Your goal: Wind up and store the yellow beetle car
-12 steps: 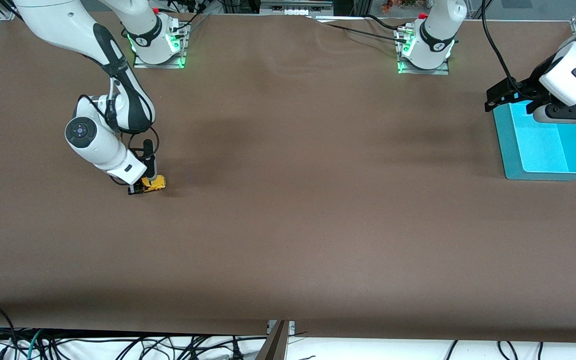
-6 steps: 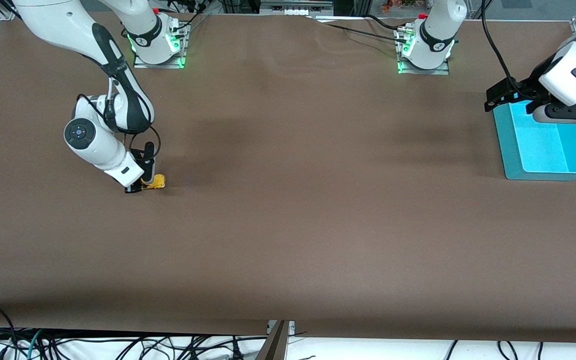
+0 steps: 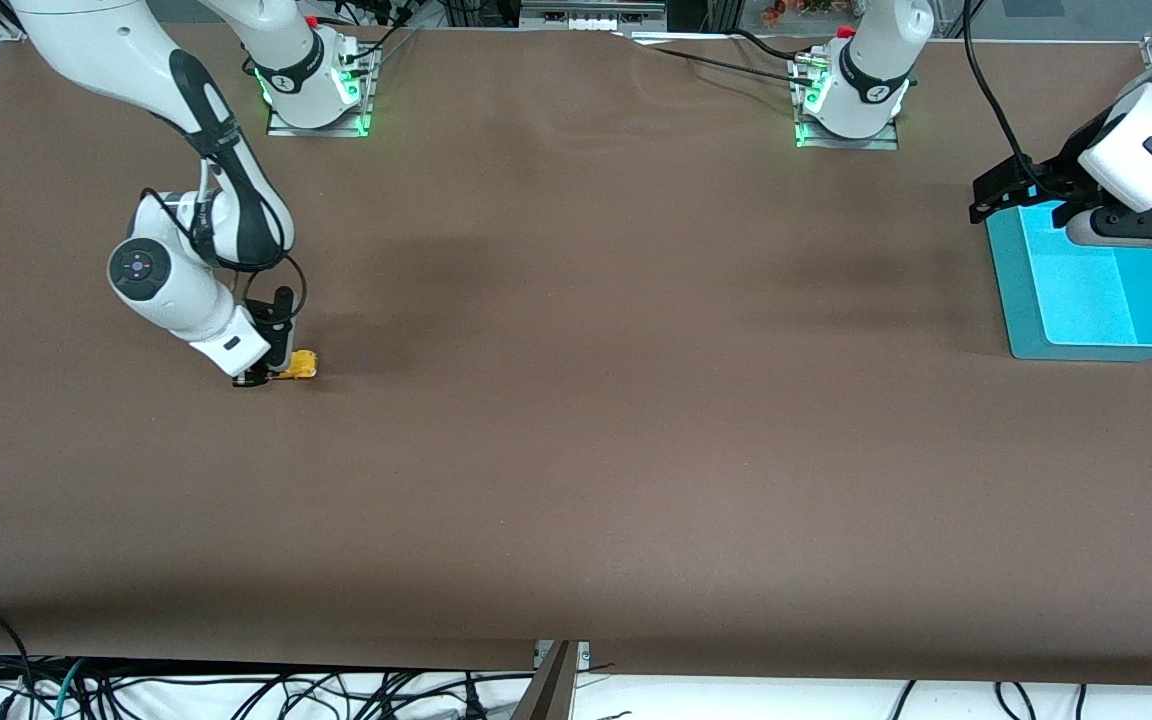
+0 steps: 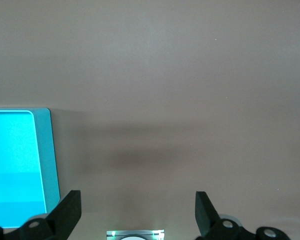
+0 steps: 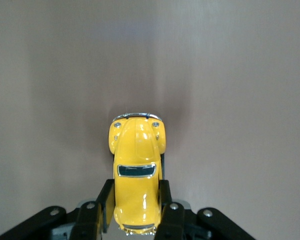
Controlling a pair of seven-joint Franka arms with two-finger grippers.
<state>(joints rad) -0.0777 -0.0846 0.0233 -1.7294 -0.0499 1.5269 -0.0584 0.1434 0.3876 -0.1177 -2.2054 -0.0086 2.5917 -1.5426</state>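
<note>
The yellow beetle car (image 3: 300,365) sits on the brown table toward the right arm's end. My right gripper (image 3: 271,372) is shut on its sides, low at the table. In the right wrist view the car (image 5: 136,172) lies between the two black fingers (image 5: 106,202), its rounded nose pointing away from the wrist. My left gripper (image 3: 1146,225) waits over the teal bin (image 3: 1136,330) at the left arm's end. It is open and empty, with both black fingertips (image 4: 67,212) wide apart in the left wrist view.
The teal bin also shows in the left wrist view (image 4: 47,165). The two arm bases (image 3: 321,95) stand at the table's top edge. Cables hang below the table's front edge (image 3: 236,690).
My right gripper has slid the yellow beetle car a short way along the table toward the right arm's end. The left arm has not moved.
</note>
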